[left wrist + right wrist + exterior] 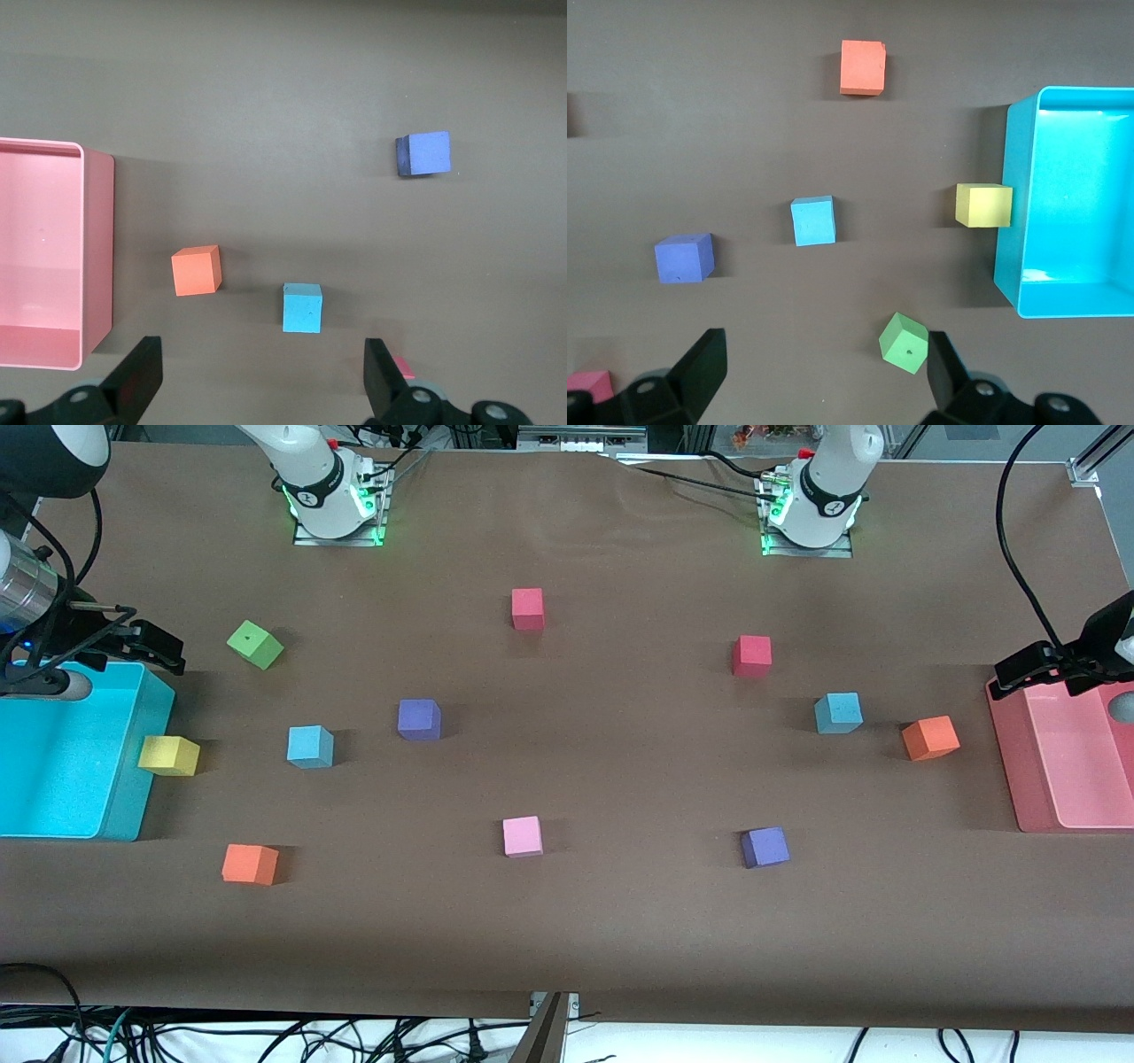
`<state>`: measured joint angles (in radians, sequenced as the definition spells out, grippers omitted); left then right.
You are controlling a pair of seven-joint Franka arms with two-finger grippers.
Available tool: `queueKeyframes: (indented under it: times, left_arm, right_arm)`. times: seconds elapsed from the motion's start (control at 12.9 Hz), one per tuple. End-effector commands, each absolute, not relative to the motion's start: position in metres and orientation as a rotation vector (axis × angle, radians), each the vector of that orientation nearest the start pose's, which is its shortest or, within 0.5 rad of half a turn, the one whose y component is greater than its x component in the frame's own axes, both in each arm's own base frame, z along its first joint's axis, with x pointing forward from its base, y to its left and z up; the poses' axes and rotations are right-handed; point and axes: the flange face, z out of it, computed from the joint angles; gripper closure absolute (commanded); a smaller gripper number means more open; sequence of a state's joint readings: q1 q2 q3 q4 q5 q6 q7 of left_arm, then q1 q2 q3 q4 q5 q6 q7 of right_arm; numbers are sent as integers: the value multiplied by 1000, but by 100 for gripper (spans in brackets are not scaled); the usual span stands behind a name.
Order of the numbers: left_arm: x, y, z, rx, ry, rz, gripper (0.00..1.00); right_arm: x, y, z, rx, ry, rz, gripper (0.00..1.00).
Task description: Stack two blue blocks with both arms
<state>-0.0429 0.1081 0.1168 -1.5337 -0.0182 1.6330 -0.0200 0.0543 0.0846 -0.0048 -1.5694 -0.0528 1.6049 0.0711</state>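
Jaws spread wide and empty on both grippers; we have not yet touched either cube.

We hold our right gripper (155, 651) over the rim of the large cyan plastic bin (53, 815), and our left gripper (1028, 669) over the edge of the pink plastic bin (1045, 797). One small sky-blue foam cube (310, 746) sits toward the right arm's end, between a yellow foam cube (169, 755) touching the cyan bin and a purple-indigo foam cube (419, 719); its twin sky-blue foam cube (838, 713) lies toward the left arm's end, just beside an orange foam cube (930, 738). We risk clamping a similar-looking indigo cube by mistake, nudging the orange neighbour on descent, or squashing soft foam so the stack sits crooked.
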Motion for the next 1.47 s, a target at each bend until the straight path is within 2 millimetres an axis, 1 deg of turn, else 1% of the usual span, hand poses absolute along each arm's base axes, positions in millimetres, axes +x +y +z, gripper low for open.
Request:
queueKeyframes:
  times: [0.0,0.54,0.77,1.16,1.39]
  left_arm:
    - [592,41,593,-3157,-161,5,0]
    - [592,44,594,-3161,-174,2,0]
    - [593,41,593,-3189,-178,-2,0]
    - [592,46,595,-3188,-190,-9,0]
    - [591,52,597,-3188,-207,-12,0]
  right_arm:
    - [575,23,585,-3194,33,76,0]
    - [575,23,585,-3194,33,76,0]
    - [575,23,585,-3194,33,76,0]
    - [575,23,585,-3194,33,76,0]
    - [575,24,584,-3194,30,78,0]
